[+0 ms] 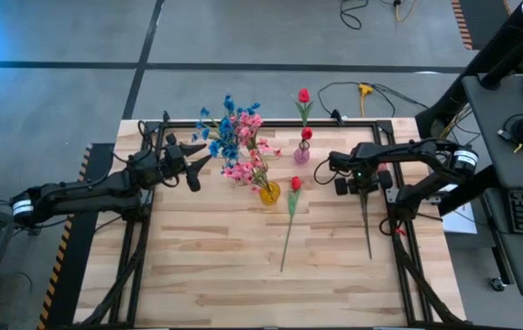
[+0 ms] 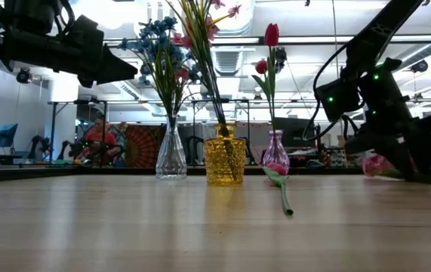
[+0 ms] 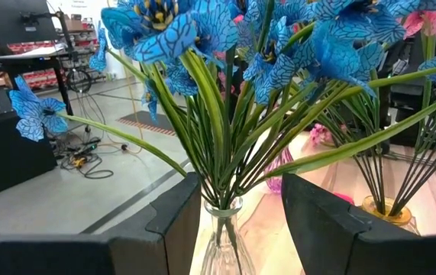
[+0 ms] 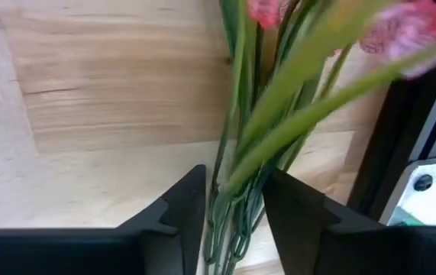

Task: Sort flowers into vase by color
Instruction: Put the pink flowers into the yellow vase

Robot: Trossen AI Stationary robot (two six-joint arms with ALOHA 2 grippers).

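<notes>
Right hand [image 4: 229,218]: near the right edge of the bench, fingers closed narrowly around a bundle of thin green stems; the pink spray [image 4: 412,30] it carries shows at the far end of them.
Left hand [image 3: 237,221]: fingers partly open, nothing held, hovering at the neck of the clear vase [image 2: 170,155] toward the back left of the bench.
Blue flowers [image 1: 222,130]: standing in the clear vase, blossoms crowded, leaves fanning outward.
Pink sprays [image 1: 247,158]: most stand in the amber vase [image 1: 269,193] at mid-bench.
Red tulips [image 1: 305,115]: two upright in the small pink vase [image 1: 301,152], just beside the amber one toward the back edge.
Loose red tulip [image 1: 295,184]: lying flat on the bench [image 1: 206,275], bud near the amber vase, stem running toward the front edge.
Handling: probably very light, with wiry stems that flex and swing, so the head will lag and droop if held low.
Grip point: mid-stem or a little above looks best; blossoms would crush or slip.
Risk: the vases look narrow-necked, tall and top-heavy, so a stem pushed in at an angle could tip one; the glass is likely fragile.
</notes>
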